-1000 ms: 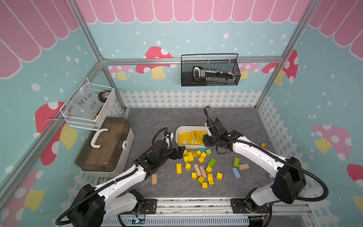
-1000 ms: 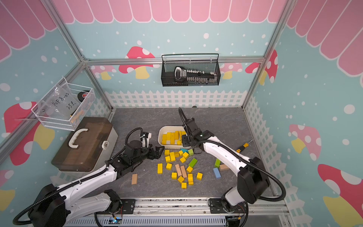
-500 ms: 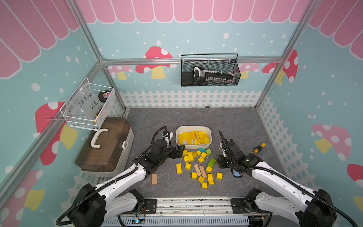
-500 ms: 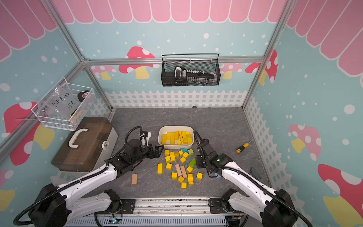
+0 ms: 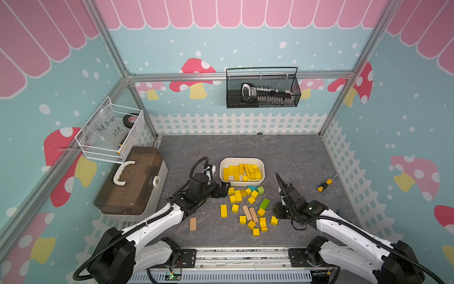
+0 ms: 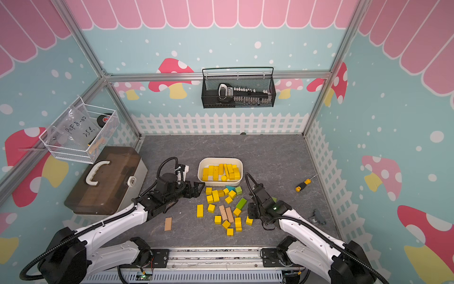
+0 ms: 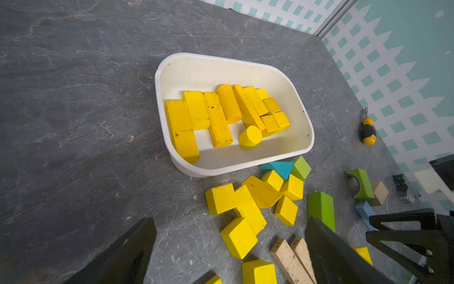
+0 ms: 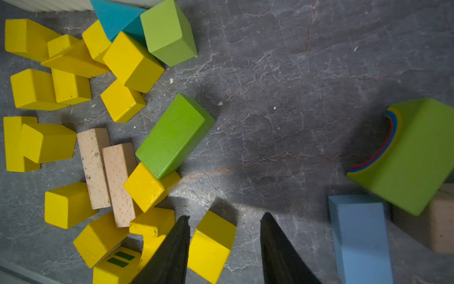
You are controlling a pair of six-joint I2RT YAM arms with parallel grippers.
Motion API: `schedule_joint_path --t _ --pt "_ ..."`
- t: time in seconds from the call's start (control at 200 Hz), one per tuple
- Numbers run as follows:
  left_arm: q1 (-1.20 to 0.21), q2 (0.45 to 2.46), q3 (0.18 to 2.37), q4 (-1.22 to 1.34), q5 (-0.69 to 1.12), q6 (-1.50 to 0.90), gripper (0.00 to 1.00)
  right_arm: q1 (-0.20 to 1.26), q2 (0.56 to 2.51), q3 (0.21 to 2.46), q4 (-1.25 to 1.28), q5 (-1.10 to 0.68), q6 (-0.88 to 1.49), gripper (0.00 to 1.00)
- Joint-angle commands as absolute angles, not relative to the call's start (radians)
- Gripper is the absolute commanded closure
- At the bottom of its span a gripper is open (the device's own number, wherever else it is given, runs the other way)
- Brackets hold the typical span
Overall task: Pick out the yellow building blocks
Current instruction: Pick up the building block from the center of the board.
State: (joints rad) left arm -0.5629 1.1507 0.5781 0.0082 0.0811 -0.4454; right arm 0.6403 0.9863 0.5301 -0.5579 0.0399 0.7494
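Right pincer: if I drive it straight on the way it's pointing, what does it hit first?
Most likely the yellow cube, which lies between the open fingers of the right pincer, nearer one finger, so that finger might clip it. Past it only the grey table shows; depth is unclear.

edge cuts off: tan block (image 8: pixel 442 221) | blue block (image 8: pixel 361 241) | green-striped yellow block (image 8: pixel 115 269)
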Motion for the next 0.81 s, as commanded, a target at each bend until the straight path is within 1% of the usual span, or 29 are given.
schedule_joint_path --t 0.0,0.36,0.801 --pt "-0.554 1.168 0.613 0.002 0.099 -0.459 0.01 0.637 1.007 0.532 -0.549 0.034 0.779 0.51" --pt "-0.552 1.167 0.612 0.003 0.101 -0.463 0.01 0.638 0.996 0.491 -0.513 -0.040 0.818 0.49" --pt "-0.551 1.164 0.610 0.005 0.103 -0.462 0.01 0.664 1.007 0.505 -0.601 -0.048 0.899 0.53"
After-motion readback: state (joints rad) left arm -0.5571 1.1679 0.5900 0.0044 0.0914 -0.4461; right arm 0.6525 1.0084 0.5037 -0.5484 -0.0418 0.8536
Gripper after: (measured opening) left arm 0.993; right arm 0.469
